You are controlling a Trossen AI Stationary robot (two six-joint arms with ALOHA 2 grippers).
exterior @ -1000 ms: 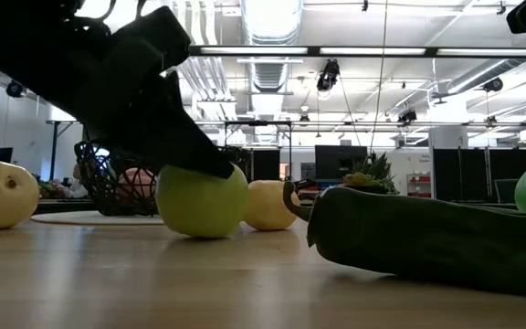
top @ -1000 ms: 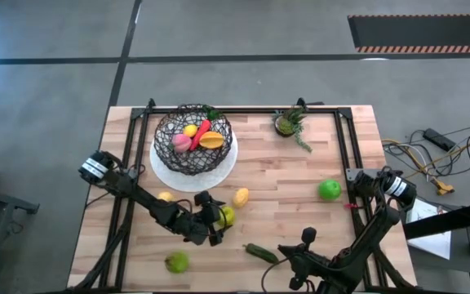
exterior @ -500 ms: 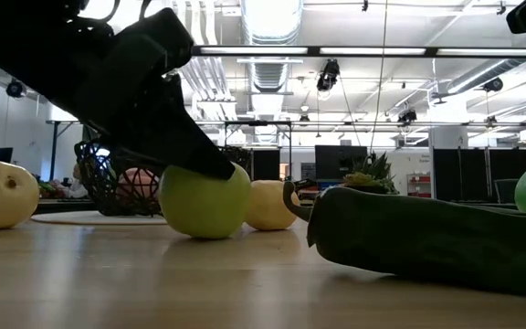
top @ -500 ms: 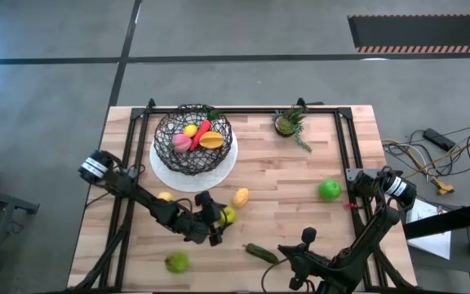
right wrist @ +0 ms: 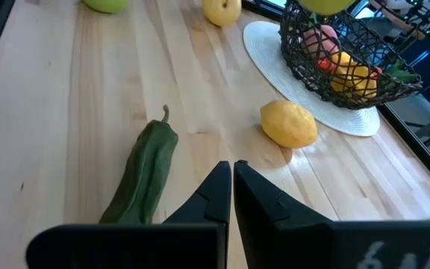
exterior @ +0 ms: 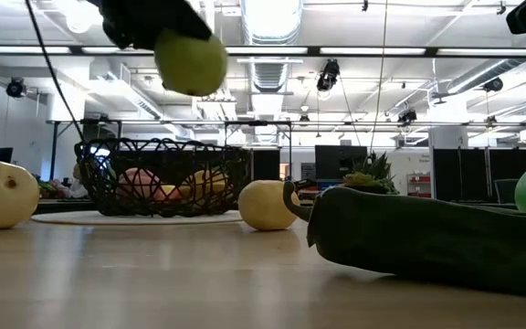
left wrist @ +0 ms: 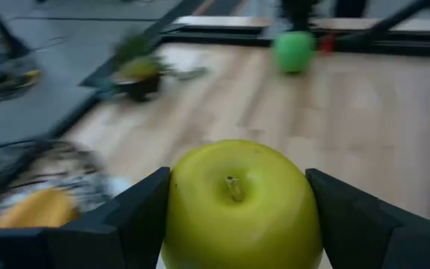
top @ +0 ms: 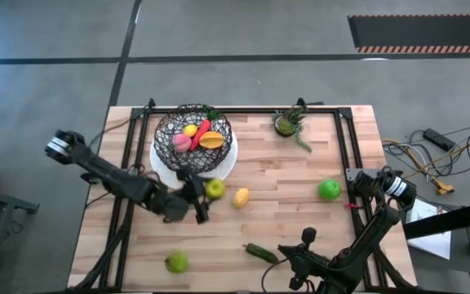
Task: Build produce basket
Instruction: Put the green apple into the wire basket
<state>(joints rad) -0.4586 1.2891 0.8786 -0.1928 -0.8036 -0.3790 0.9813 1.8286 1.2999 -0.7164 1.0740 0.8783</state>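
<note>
- Holding a green apple clamped in its fingers, the left claw hangs above the tabletop, just beside the basket rim.
- Basket sits on a white plate; a lemon lies near it.
- Well away from the basket, the right claw rests near the tabletop edge, fingers together.

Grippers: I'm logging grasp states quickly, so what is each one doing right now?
Left gripper: shut on the green apple, lifted beside the basket.
Right gripper: shut, empty, near the table's front edge.
</note>
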